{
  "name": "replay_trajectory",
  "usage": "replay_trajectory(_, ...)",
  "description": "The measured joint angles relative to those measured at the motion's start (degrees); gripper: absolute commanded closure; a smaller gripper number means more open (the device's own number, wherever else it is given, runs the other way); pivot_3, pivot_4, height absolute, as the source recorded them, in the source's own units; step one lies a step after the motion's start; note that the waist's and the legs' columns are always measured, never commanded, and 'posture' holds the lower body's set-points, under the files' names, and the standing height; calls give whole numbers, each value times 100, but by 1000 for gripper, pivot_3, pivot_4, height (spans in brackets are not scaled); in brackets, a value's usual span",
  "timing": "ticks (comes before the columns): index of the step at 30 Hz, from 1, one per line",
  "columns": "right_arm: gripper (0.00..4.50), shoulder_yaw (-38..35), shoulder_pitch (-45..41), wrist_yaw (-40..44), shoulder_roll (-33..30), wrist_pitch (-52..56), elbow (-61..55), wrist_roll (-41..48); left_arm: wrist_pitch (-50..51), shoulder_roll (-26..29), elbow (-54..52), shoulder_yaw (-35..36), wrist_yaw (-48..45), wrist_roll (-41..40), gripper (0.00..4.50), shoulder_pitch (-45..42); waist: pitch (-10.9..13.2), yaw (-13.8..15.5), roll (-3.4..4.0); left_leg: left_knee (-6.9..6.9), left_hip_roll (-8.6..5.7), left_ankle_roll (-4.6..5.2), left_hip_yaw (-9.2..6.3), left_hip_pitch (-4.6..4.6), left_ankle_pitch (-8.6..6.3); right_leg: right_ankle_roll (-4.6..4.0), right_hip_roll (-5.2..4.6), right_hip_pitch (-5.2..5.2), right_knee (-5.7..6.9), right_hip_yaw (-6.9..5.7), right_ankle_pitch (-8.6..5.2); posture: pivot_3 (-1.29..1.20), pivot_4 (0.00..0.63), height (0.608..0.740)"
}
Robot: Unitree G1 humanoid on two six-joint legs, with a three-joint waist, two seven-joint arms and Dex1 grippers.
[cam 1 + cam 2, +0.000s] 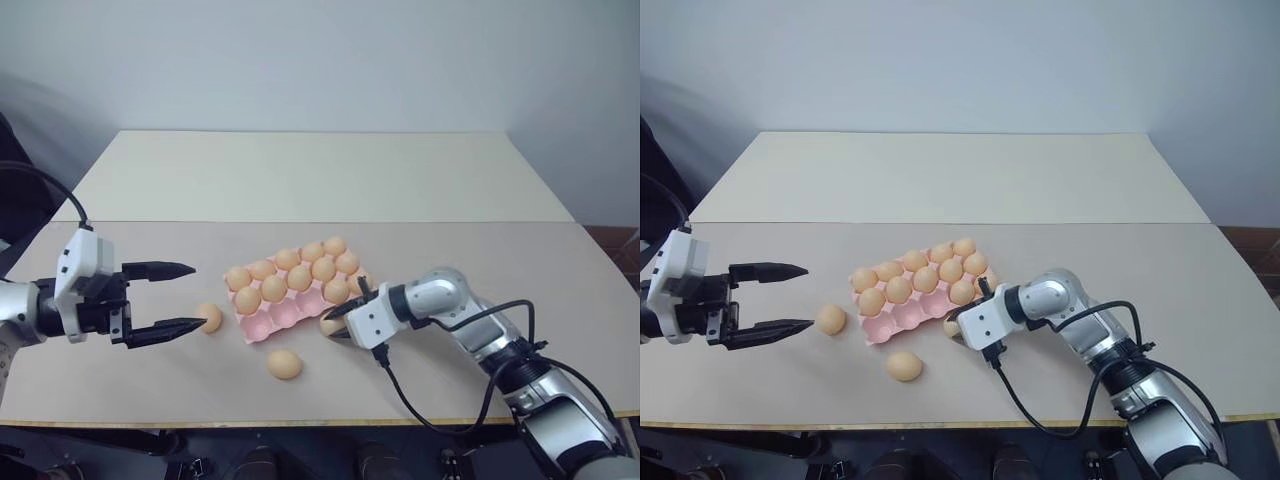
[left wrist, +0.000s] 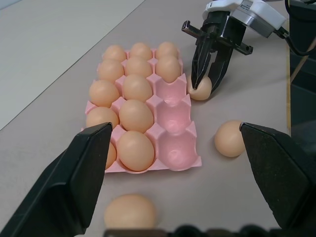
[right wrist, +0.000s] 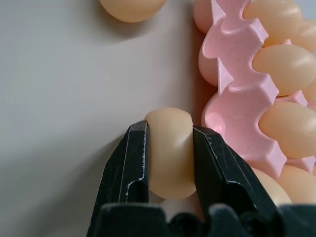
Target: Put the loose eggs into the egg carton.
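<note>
1. Because the right pincer (image 3: pixel 170 163) is already pressed onto one loose egg (image 3: pixel 170 150), a black finger on each flank, the coming move turns on where the nearest empty cup lies from that egg.
2. The held egg (image 2: pixel 201 89) sits on the worktop (image 1: pixel 450 250) just beside the egg carton (image 1: pixel 290 312), against its long side facing the worktop's near edge and towards the carton's right-hand end; whether it has left the surface I cannot tell.
3. The carton's near row looks to hold three bare cups, and the closest one (image 3: pixel 219 116) is right beside the egg, across the moulded wall. The move is, by my reading, a short lift and a carry away from the worktop's near edge, over that wall.
4. The egg's long axis seems to run roughly along the fingers, so the grip crosses its narrow waist; it may want tipping to seat well.
5. Two further loose eggs remain: one (image 1: pixel 284 364) near the worktop's near edge, well clear of the carton, and one (image 1: pixel 209 317) off the carton's left end.
6. The left pincer (image 1: pixel 190 298) hangs spread wide and empty, its lower tip close to that left egg, so the left arm is the nearer one for it.
</note>
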Motion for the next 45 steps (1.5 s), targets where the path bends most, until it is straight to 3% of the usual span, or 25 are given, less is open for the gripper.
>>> replay_trajectory(9, 3398, -364, 37, 70, -91, 691, -528, 678, 5, 3, 3, 1, 41, -6, 0, -62, 0, -15, 0, 0, 0, 0, 0, 0, 0, 0, 0, -1, 2, 1, 0, 0, 150, 740)
replay_trajectory(14, 3398, -528, -418, -130, 295, 963, -597, 886, 15, 3, 45, 3, 136, -66, 0, -274, 0, -24, 0, -1, 3, 0, -4, 2, 0, -1, 5, -2, 4, 1, 0, 0, 150, 740)
replay_trajectory(18, 3398, -387, -514, -404, 561, 814, -112, 571, 17, 4, 54, 3, 170, -101, 0, -279, 0, -12, 0, -1, 2, 0, -2, -2, 0, -1, 2, -3, 1, 0, 0, 0, 150, 740)
replay_trajectory(21, 2528, -255, -520, -501, 677, 766, 170, 366, 24, 4, 52, 3, 180, -114, 0, -277, 0, -2, 0, -1, 2, 0, -3, -1, 0, -2, 3, -4, 3, -1, 0, 0, 150, 740)
replay_trajectory(28, 40, -288, -505, -512, 597, 802, 96, 330, 113, 6, 30, 26, 191, -130, 0, -214, 0, -11, 0, -1, 2, 0, -3, -2, 0, -2, 3, -4, 3, -1, -1, 0, 150, 740)
replay_trajectory(34, 40, -825, -18, -132, -68, 1330, -754, 1175, 125, 5, -2, 33, 198, -131, 0, -124, 0, 30, 0, -1, 1, 0, -4, -4, 0, -1, 1, 1, -2, -2, -1, 0, 150, 740)
replay_trajectory(45, 40, -2856, 1282, 495, -1904, 3056, -1603, 3061, -30, 5, 268, -24, 80, -39, 0, -149, 1, 3, -1, -3, 1, 1, -2, -3, 0, -1, 1, 1, -8, 0, -1, 0, 150, 740)
